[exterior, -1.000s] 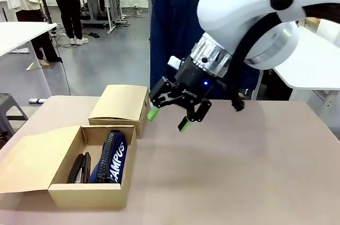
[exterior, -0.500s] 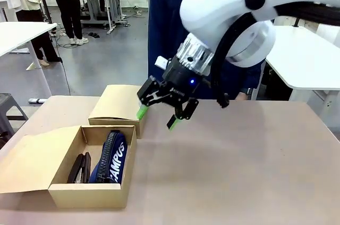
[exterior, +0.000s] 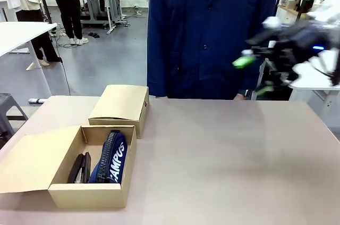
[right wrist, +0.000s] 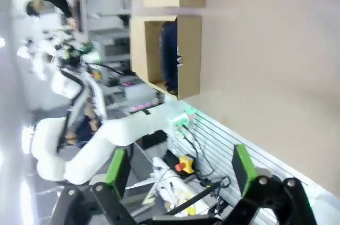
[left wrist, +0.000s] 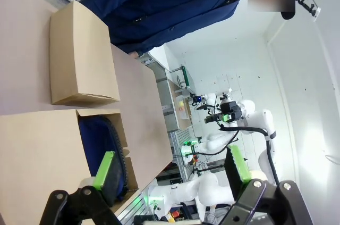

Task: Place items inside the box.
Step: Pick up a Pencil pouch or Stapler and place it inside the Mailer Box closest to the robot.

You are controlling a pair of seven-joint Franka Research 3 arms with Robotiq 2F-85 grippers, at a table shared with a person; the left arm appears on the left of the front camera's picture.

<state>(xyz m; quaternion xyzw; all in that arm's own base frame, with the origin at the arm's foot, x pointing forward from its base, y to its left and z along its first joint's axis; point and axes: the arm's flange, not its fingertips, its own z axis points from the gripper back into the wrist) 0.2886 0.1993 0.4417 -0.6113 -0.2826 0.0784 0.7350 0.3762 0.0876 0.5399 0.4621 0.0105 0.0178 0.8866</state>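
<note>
Brown tabletop (exterior: 223,156) runs across our front view, with a person in a dark blue coat (exterior: 210,28) standing at its far edge. Behind lie grey floor and white tables.

On the table's left side we see an open box (exterior: 87,196), its flap folded out to the left. Inside it lies the navy pouch (exterior: 110,158) with white "CAMPUS" lettering, set lengthwise, and just beside it on the left a black stapler (exterior: 79,168) against the box floor. Beyond the open box, near its far corner, sits a second box (exterior: 121,103), closed.

Our right gripper (exterior: 254,75) hangs in the air at the right of the front view, well above the table and well apart from both boxes, blurred with motion. Its green pads stand wide apart and nothing sits between them. From the right wrist we see the same: two fingers (right wrist: 118,167) spread, nothing between them, with the open box (right wrist: 188,57) and a strip of navy inside it far off across the table.

Our left gripper (left wrist: 172,169) shows in the left wrist view with its green pads likewise spread wide and nothing held. Past them we see the navy pouch (left wrist: 101,137) in the open box (left wrist: 37,150) and the closed box (left wrist: 79,57) beyond.
</note>
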